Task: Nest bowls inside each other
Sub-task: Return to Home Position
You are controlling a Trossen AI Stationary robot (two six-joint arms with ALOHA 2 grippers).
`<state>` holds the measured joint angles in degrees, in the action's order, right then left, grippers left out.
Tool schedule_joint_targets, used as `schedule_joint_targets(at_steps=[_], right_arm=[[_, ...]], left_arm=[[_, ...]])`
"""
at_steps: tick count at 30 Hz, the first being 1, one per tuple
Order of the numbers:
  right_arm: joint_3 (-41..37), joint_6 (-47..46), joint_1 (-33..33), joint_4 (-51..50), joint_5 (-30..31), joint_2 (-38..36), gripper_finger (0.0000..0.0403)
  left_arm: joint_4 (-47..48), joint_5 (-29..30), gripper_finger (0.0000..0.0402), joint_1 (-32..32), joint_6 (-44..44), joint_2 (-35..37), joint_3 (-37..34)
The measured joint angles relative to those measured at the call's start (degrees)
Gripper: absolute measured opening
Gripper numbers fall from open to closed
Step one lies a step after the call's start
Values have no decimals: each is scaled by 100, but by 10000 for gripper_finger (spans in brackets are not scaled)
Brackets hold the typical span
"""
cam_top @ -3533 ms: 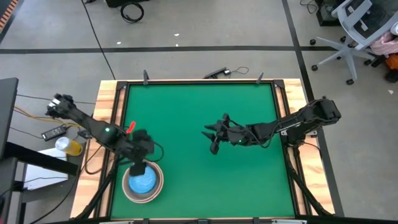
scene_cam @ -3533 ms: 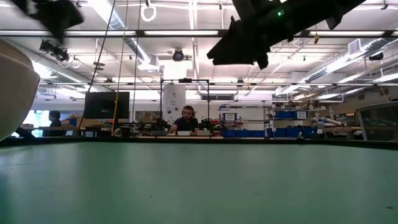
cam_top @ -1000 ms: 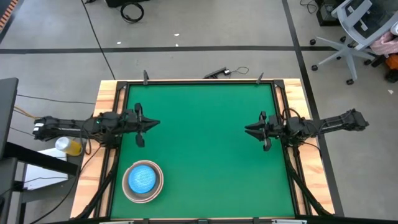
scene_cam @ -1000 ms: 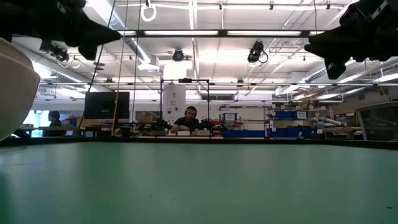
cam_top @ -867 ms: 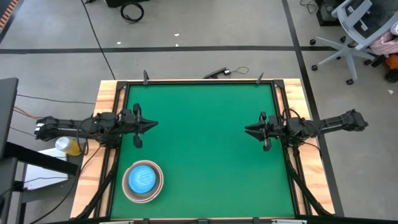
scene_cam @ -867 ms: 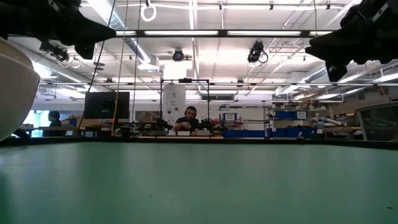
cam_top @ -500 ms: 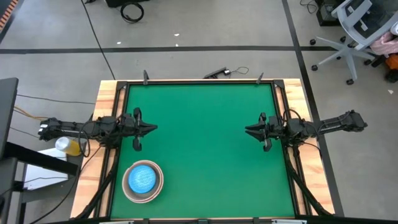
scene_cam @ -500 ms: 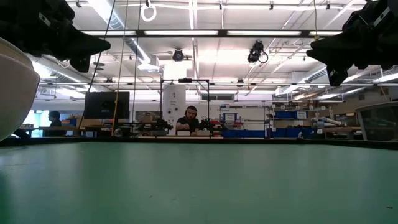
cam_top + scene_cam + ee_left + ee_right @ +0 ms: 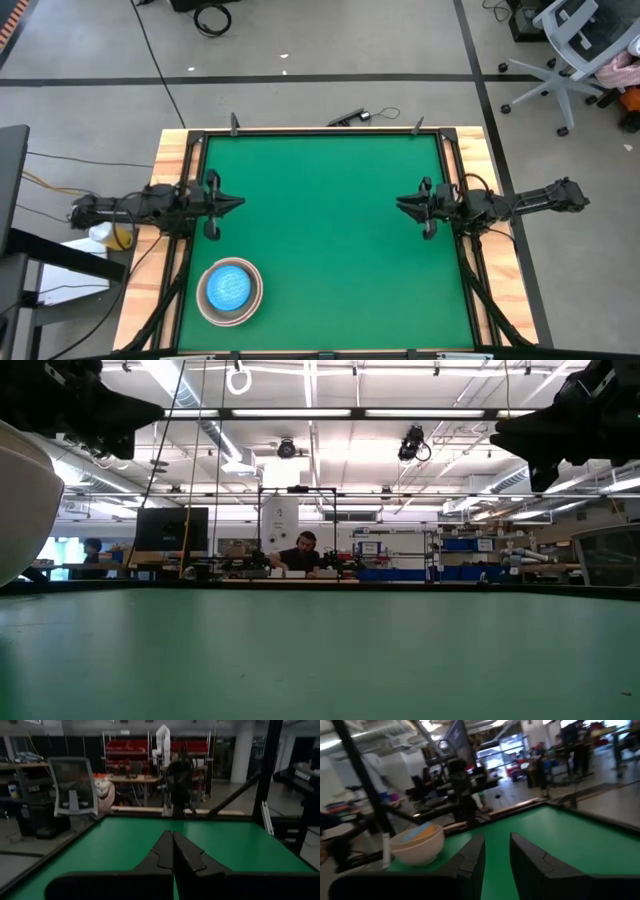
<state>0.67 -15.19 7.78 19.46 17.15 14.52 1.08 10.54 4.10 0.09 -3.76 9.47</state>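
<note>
stacked bowls [image 9: 230,291] lie near left claw [image 9: 236,203], far from right claw [image 9: 402,205]

**Matt green table, smooth plastic bowls**

The table top [image 9: 320,230] was a flat, matt green, like felt or rubber matting, framed by pale, bare wood planks [image 9: 172,160]. The nested bowls [image 9: 257,295] looked like smooth plastic: the outer bowl [image 9: 417,851] was pale with a soft sheen, the top blue bowl [image 9: 229,288] finely pale-speckled. The left gripper [image 9: 173,837] and right gripper [image 9: 496,845] were matt black, seemingly hard plastic. The floor [image 9: 320,60] around was smooth grey with a dull shine.
</note>
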Motion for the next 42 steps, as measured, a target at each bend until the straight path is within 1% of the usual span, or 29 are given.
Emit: schedule_joint_targets(at_steps=[3,6,9,13,15,17,22,27,33,36,40,42], right_arm=[[21,186,-38,110,117,0,94],[27,358,-134,202,-104,11,94],[-27,333,-270,315,-262,69,94],[-29,368,-449,890,-396,306,94],[-27,375,-529,1186,-537,449,94],[-29,311,-560,1218,-658,505,94],[-29,234,-528,1098,-966,382,94],[-29,143,-480,644,-976,-29,94],[-29,138,-475,243,-980,-625,94],[-29,68,-475,-184,-974,-822,94],[-29,-106,-475,-544,-856,-897,94],[-29,-120,-475,-543,-855,-892,94]], left_arm=[[245,-6,0,-2,-104,387,-17],[343,-79,0,28,-387,322,-97],[64,-109,0,114,-482,312,-297],[-578,-104,0,192,-281,356,-605],[-714,-102,0,192,-211,351,-660],[-736,-102,0,202,-219,357,-701],[-679,-97,0,304,-208,356,-704],[-697,-95,0,369,-46,362,-524],[-447,-85,0,558,-115,356,-522],[-478,103,0,632,-75,358,-524],[-904,158,0,638,-215,355,-876],[-891,165,0,636,-341,311,-896]])
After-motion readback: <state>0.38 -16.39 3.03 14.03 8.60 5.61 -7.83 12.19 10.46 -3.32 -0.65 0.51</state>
